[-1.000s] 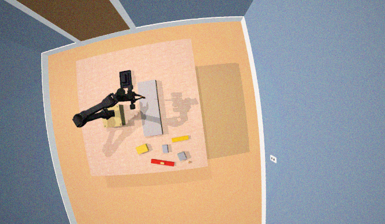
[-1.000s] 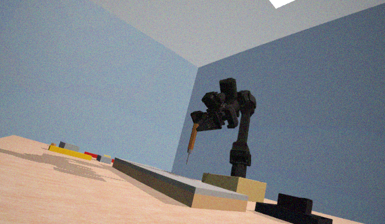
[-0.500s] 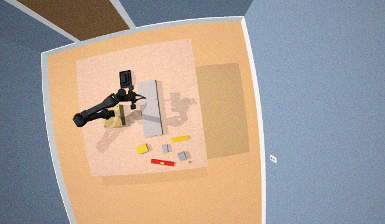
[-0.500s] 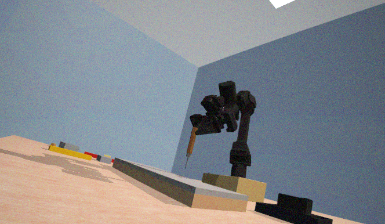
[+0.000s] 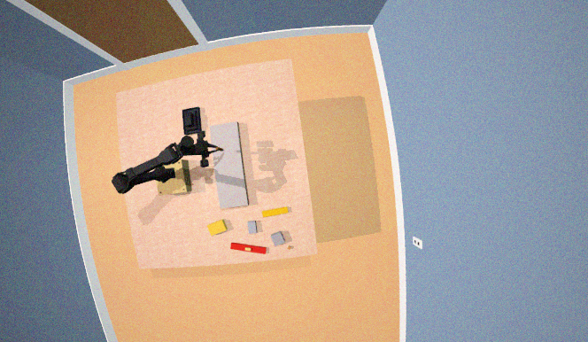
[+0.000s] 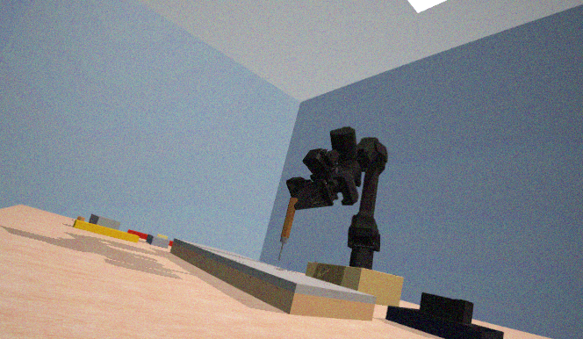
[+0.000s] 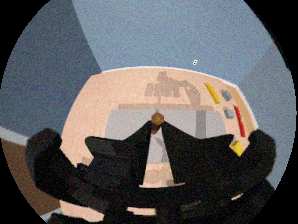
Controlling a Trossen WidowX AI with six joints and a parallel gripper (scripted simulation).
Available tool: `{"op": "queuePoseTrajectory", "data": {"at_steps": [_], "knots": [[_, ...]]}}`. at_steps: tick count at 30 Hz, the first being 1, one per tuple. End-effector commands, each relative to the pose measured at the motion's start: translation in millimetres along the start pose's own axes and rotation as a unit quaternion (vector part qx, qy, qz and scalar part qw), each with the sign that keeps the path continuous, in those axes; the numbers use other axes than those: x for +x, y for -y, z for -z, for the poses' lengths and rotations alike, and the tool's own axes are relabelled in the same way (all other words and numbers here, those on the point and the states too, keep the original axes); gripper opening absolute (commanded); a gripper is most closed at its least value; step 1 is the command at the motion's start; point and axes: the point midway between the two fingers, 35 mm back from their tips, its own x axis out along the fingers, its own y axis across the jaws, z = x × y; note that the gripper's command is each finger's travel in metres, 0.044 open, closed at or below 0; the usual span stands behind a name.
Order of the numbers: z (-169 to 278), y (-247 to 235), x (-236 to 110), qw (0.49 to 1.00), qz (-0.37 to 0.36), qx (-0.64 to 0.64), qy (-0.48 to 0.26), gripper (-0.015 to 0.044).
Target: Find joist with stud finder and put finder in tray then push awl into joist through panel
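My gripper (image 5: 212,149) (image 6: 296,200) (image 7: 156,123) is shut on the awl (image 6: 290,220) (image 5: 219,149), which has a brown wooden handle and a thin metal point. It holds the awl upright, point down, over the grey floor panel (image 5: 234,177) (image 6: 276,276) (image 7: 127,123), near the panel's edge on the arm's side. The point hangs close above the panel's top. In the wrist view only the handle's end shows between the fingers. The black stud finder (image 5: 193,119) (image 6: 447,307) lies in the black tray (image 5: 185,129) (image 6: 409,320) beside the panel.
The arm stands on a tan base block (image 5: 181,179) (image 6: 381,285) next to the panel. Past the panel's far end lie a yellow block (image 5: 217,227), a yellow bar (image 5: 274,212) (image 6: 105,231), two grey blocks (image 5: 252,227) (image 5: 278,238) and a red level (image 5: 248,248).
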Motion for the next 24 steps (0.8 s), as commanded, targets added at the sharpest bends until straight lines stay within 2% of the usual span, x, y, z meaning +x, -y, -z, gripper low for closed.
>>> {"op": "queuePoseTrajectory", "data": {"at_steps": [1,24], "knots": [[7,-1,6,1.0,0.0,-0.004,-0.005,0.0],[25,0,21,1.0,0.0,-0.004,-0.005,0.0]]}}
